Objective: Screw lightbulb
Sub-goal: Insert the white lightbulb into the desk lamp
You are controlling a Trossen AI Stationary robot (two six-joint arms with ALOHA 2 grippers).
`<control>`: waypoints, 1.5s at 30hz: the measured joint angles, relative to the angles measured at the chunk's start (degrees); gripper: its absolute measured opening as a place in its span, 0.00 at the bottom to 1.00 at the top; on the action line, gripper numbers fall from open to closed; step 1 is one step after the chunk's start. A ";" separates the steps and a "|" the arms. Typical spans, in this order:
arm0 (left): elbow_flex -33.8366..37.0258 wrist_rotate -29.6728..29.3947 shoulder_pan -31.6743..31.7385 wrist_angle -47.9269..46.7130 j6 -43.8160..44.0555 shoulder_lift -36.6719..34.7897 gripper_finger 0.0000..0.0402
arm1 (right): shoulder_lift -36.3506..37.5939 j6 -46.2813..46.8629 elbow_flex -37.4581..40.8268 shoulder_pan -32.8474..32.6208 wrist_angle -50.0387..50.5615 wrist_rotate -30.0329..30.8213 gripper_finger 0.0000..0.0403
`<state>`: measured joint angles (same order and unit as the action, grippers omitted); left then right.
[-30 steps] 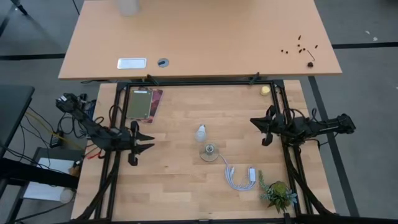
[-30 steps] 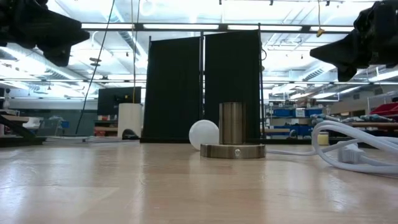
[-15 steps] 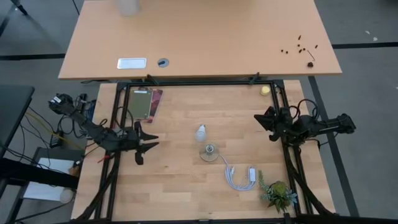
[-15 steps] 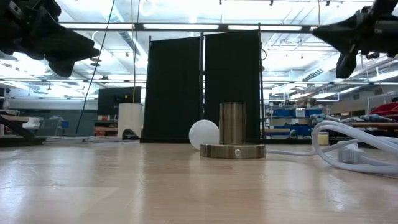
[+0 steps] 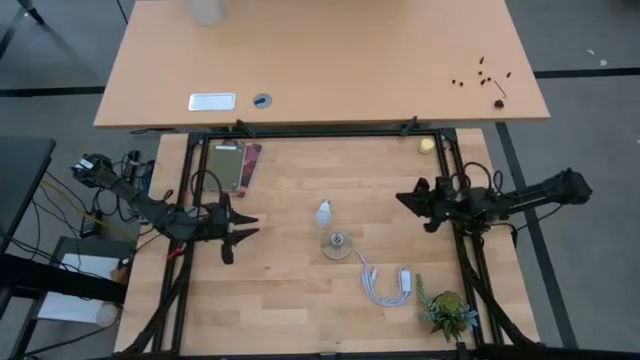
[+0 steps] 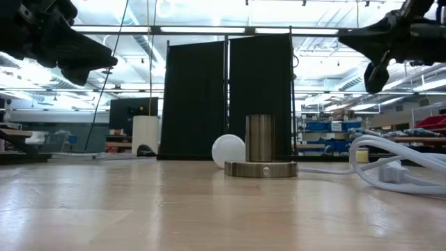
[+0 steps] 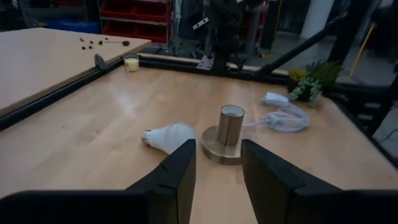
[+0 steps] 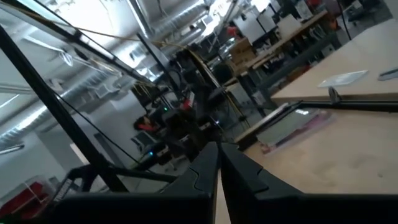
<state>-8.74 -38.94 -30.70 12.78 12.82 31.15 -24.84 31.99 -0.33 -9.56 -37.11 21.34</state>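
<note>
The frosted-white lightbulb (image 5: 323, 211) lies on its side on the wooden table, just beyond the brass socket (image 5: 337, 244), its screw base toward the far edge. The low view shows the lightbulb (image 6: 228, 150) behind the socket's upright tube (image 6: 261, 139). My left gripper (image 5: 248, 228) hovers open at the table's left, pointing at the socket; through its fingers I see the lightbulb (image 7: 168, 135) and the socket (image 7: 229, 134). My right gripper (image 5: 402, 198) hovers shut at the table's right, its fingers (image 8: 214, 165) pressed together with nothing between them.
A coiled white cable with plug (image 5: 388, 285) lies near and right of the socket. A small plant (image 5: 447, 312) stands at the near right corner. A flat device (image 5: 228, 165) lies at the far left, and a small yellow thing (image 5: 427, 145) at the far right.
My left gripper has swung toward the table's right, closer to the socket, staying open. My right gripper has rolled about its own axis and reached a little toward the table's left. Lightbulb and socket have not moved.
</note>
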 joint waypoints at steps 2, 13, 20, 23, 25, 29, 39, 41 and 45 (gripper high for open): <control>-1.92 -0.01 0.02 -0.92 -2.07 1.55 0.33 | -3.89 -0.06 0.00 0.00 -4.55 -0.01 0.07; -9.06 0.05 4.88 -1.87 -4.88 8.82 0.33 | -17.85 -3.03 -3.22 0.85 -13.75 7.76 0.07; -9.56 3.81 8.21 -1.92 -3.04 12.94 0.33 | -23.54 4.26 -3.31 0.32 -13.85 7.16 0.07; -9.56 6.19 9.37 -1.90 -1.41 14.46 0.33 | -25.30 4.31 -3.31 0.26 -13.85 4.45 0.07; -9.54 7.18 9.88 -1.86 -0.45 15.15 0.33 | -26.21 4.00 -3.31 0.26 -14.02 3.23 0.07; -9.52 7.58 11.36 -1.88 -0.29 16.47 0.33 | -27.83 -3.36 -4.18 1.22 -15.14 3.02 0.07; -17.86 7.10 16.05 -10.08 -0.20 26.86 0.33 | -38.54 -21.39 -22.16 2.13 5.15 2.73 0.25; -19.24 6.98 16.09 -9.50 -1.07 29.68 0.34 | -41.11 -23.46 -26.82 1.56 11.93 2.54 0.31; -20.46 6.62 16.09 -8.19 -2.75 34.87 0.38 | -45.13 -24.05 -35.26 1.39 27.59 2.48 0.41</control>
<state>-29.20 -32.32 -14.61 4.59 10.07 66.03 -69.97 7.94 -35.59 -8.18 -9.52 23.82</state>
